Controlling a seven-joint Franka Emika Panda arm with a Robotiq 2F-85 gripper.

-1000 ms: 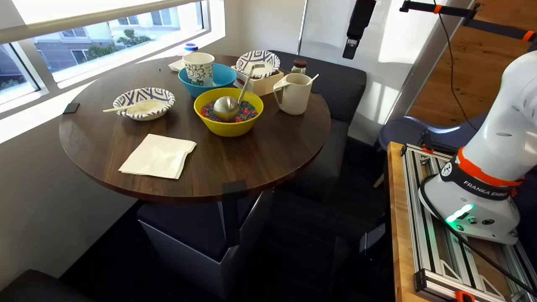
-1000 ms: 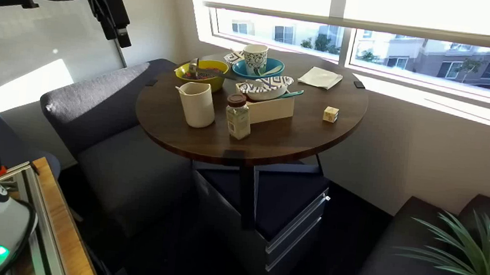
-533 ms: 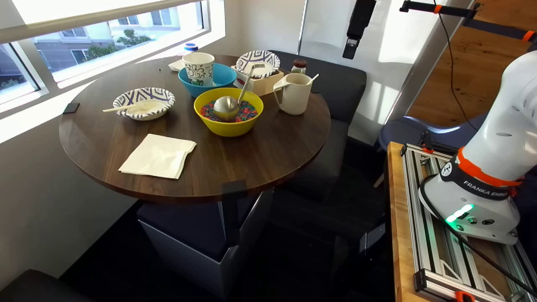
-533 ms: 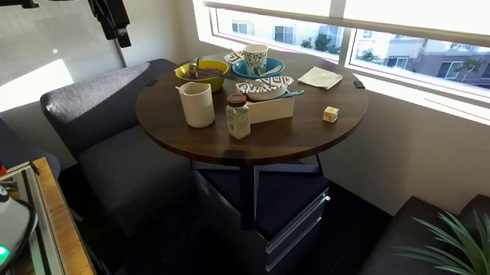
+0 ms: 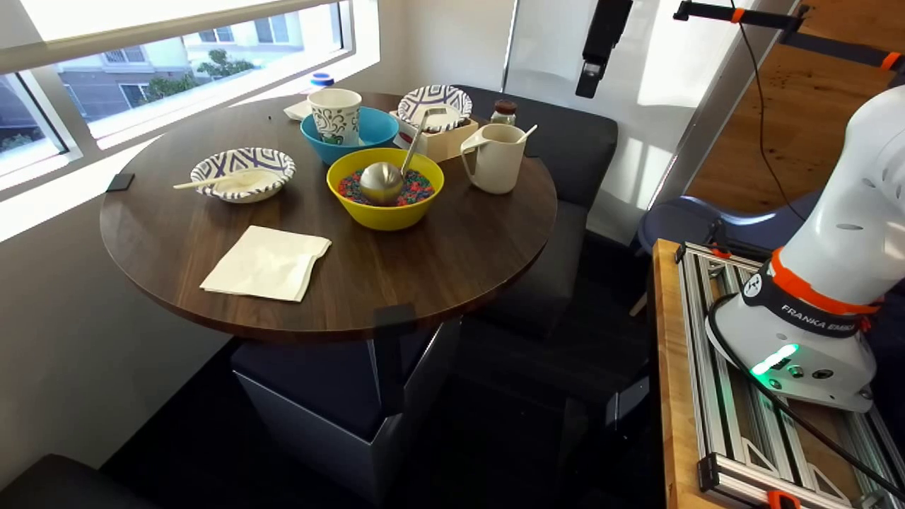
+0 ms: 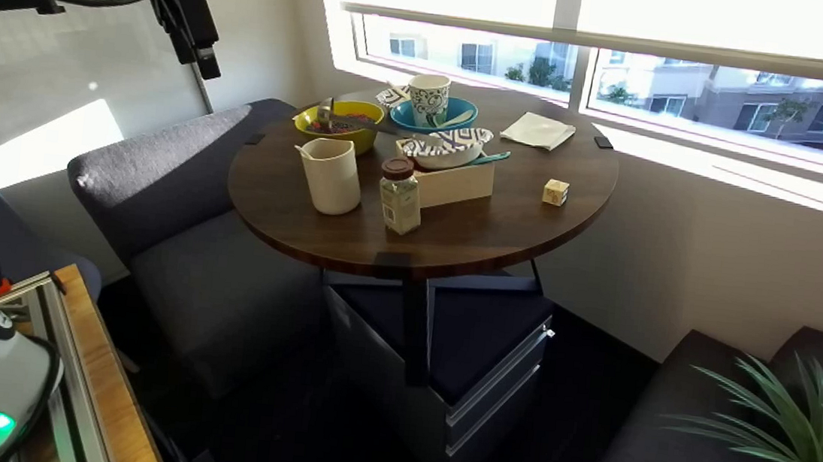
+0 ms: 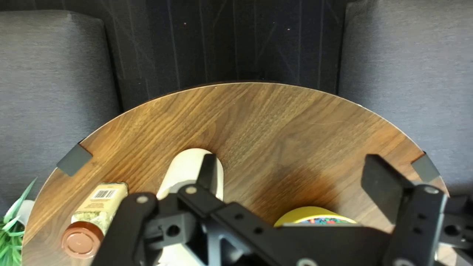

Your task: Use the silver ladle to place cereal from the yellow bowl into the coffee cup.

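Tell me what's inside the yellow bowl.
Colourful cereal and the silver ladle, handle reaching past the rim of the yellow bowl. Covered: bowl floor, whatever's under the scoop.

In the wrist view, yellow bowl (image 7: pixel 300 213) largely out of sight behind the end effector (image 7: pixel 291 173).

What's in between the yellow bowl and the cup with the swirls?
The wall of the blue bowl: the swirly cup stands inside it, and the yellow bowl sits right beside it. Both exterior views show that.
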